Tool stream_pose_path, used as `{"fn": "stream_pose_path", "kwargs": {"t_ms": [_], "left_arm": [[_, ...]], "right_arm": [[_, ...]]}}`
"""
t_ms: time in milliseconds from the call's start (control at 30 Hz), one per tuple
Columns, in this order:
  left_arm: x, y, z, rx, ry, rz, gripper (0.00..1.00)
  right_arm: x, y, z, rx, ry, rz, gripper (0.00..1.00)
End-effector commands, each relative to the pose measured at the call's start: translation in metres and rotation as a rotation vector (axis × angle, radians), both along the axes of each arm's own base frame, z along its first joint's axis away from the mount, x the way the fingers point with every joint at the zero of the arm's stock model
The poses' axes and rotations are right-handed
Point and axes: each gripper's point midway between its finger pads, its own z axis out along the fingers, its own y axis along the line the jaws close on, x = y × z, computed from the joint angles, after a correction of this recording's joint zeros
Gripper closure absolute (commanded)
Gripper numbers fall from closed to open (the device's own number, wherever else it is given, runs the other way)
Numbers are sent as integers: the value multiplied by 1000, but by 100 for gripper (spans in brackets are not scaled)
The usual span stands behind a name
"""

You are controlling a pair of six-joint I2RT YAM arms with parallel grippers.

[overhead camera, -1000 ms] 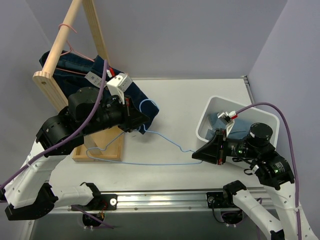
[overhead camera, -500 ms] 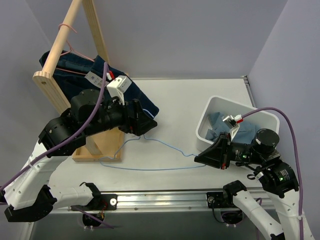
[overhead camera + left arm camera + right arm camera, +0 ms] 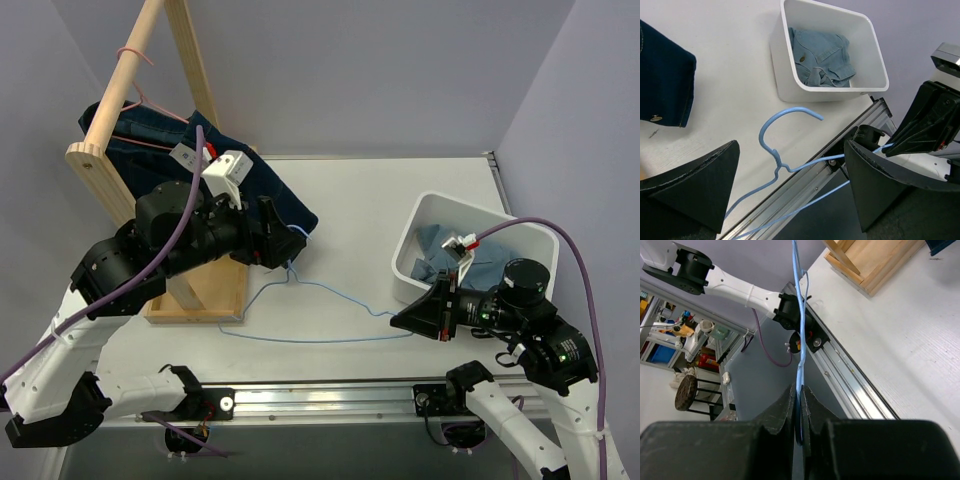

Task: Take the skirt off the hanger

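Skirt (image 3: 288, 203): dark denim, hanging from the wooden rack at the upper left of the top view. It is clear of the blue wire hanger (image 3: 790, 109), which lies bare across the lower middle. The removal itself looks done. What seems left is to dispose of the hanger and perhaps move the skirt to the white bin (image 3: 410, 262) at the right, where a pale denim garment (image 3: 820, 55) already lies. The left arm reaches in from the lower left over the rack base, and the left end effector (image 3: 283, 240) hangs above the hanger's hook, fingers spread and empty. The right arm is folded low at the lower right, and the right end effector (image 3: 405, 318) points left, pinching the hanger's wire corner.
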Motion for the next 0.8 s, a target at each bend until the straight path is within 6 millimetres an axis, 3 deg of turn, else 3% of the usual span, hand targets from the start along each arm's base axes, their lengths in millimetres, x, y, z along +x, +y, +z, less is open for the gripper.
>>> {"fn": "stream_pose_path", "kwargs": {"t_ms": [0,167,333,467,500,567,700,767], "left_arm": [[3,16,10,14,-45,54,6],[-2,31,-1,32,-39,86,6],[-17,32,-3,17,-30,27,6],[-34,30,-22,31,20,-48,0],[-37,29,-25,23,28,-59,7],[-48,30,-31,4,39,-102,9],[-62,24,-67,1,115,-159,19],[-70,28,-74,-15,125,-172,32]], "right_arm": [[10,-3,14,-5,-77,-52,100],[27,-2,22,15,-111,-117,100],[57,0,18,-26,-100,-173,100],[78,6,24,-49,-117,-171,100],[81,8,30,-44,-130,-166,100],[91,16,34,-32,-133,-141,100],[108,27,45,-21,-139,-113,100],[115,34,55,-7,-155,-95,100]]}}
